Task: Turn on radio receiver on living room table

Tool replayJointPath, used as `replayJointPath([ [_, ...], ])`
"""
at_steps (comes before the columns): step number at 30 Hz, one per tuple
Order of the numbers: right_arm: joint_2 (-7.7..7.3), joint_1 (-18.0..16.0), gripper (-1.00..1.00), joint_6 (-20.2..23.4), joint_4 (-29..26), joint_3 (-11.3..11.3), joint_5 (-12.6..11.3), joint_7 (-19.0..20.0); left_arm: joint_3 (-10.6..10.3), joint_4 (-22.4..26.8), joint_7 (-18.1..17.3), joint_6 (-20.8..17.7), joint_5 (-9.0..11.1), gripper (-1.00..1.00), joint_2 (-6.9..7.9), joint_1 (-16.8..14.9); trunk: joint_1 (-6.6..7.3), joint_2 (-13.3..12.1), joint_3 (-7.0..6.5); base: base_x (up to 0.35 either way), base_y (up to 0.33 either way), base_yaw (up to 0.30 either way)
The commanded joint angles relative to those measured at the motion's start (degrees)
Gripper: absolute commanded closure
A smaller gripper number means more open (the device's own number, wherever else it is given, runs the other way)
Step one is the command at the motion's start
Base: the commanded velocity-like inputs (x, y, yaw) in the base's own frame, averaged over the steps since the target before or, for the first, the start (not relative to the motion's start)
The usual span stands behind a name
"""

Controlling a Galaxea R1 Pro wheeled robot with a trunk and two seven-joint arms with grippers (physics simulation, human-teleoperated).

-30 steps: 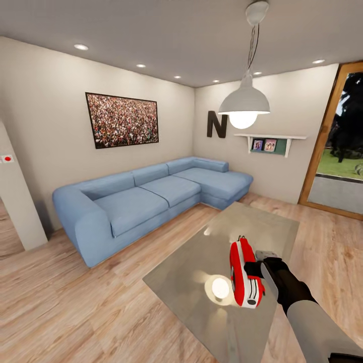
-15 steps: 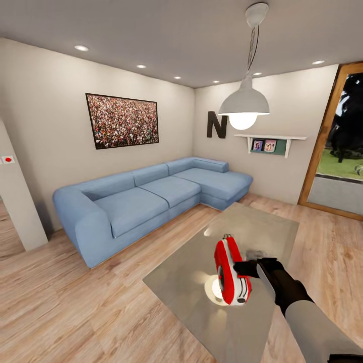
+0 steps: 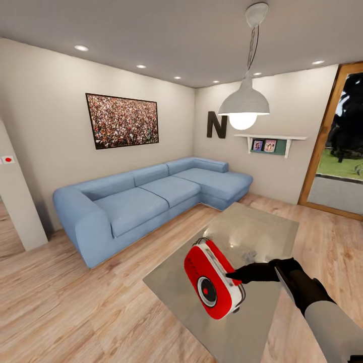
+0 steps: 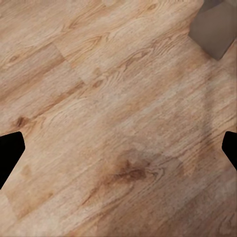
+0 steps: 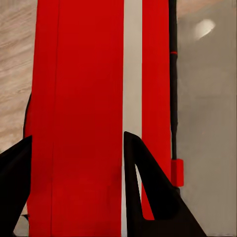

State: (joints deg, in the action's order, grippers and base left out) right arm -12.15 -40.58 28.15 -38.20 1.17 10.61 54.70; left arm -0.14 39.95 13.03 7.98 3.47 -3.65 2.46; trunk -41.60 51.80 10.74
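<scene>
The red radio receiver (image 3: 212, 280) hangs tilted above the near part of the grey glass table (image 3: 262, 232), its face with the round dial turned toward the head camera. My right gripper (image 3: 237, 276) is shut on its right edge. In the right wrist view the radio's red side with the white trim (image 5: 84, 98) sits between the two black fingers (image 5: 148, 197), the tabletop beyond it. My left gripper (image 4: 118, 153) is open over the wood floor, with nothing between its fingertips (image 4: 10, 153).
The blue L-shaped sofa (image 3: 151, 196) runs along the far walls behind the table. A white pendant lamp (image 3: 244, 103) hangs above the table. A glass door (image 3: 343, 146) is at the right and a wall pillar (image 3: 17, 201) at the left. Wood floor surrounds the table.
My right gripper has carried the radio to the left and turned it, so its dial face now shows instead of its narrow edge. The room view has not shifted.
</scene>
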Motion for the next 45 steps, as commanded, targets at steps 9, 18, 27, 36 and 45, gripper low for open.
replayJointPath([
  [9, -1.60, 0.0, 1.00, -8.2, 0.4, -0.1, 2.6, 11.6, -0.1, -0.1, -0.6, 0.0, 0.0, -1.00, -0.10, 0.0, 0.00, 0.0, -0.01, 0.000, 0.000, 0.000],
  [18, -1.83, 0.0, 1.00, -9.0, 0.6, -0.4, 2.7, 13.4, 0.5, 0.4, 0.2, 0.3, 0.2, 1.00, 0.13, 0.0, 0.00, 0.0, -0.01, 0.000, 0.000, 0.000],
  [27, -1.82, 0.0, 1.00, -8.6, 0.6, -0.5, 2.7, 13.0, -1.9, 6.4, -0.9, -7.7, -6.9, 1.00, -4.49, -2.3, 0.00, 0.0, -0.01, 0.000, 0.000, 0.000],
  [36, -1.82, 0.0, 1.00, -8.5, 0.6, -0.6, 2.7, 11.0, -11.0, 20.7, -4.4, -26.1, -16.5, 1.00, -6.34, -4.2, 0.00, 0.0, -0.01, 0.000, 0.000, 0.000],
  [45, -1.74, 0.0, 1.00, -8.6, 0.6, -0.6, 2.7, 10.1, -25.2, 27.2, -6.4, -26.8, -13.5, 1.00, -6.34, -5.1, 0.00, 0.0, -0.01, 0.000, 0.000, 0.000],
])
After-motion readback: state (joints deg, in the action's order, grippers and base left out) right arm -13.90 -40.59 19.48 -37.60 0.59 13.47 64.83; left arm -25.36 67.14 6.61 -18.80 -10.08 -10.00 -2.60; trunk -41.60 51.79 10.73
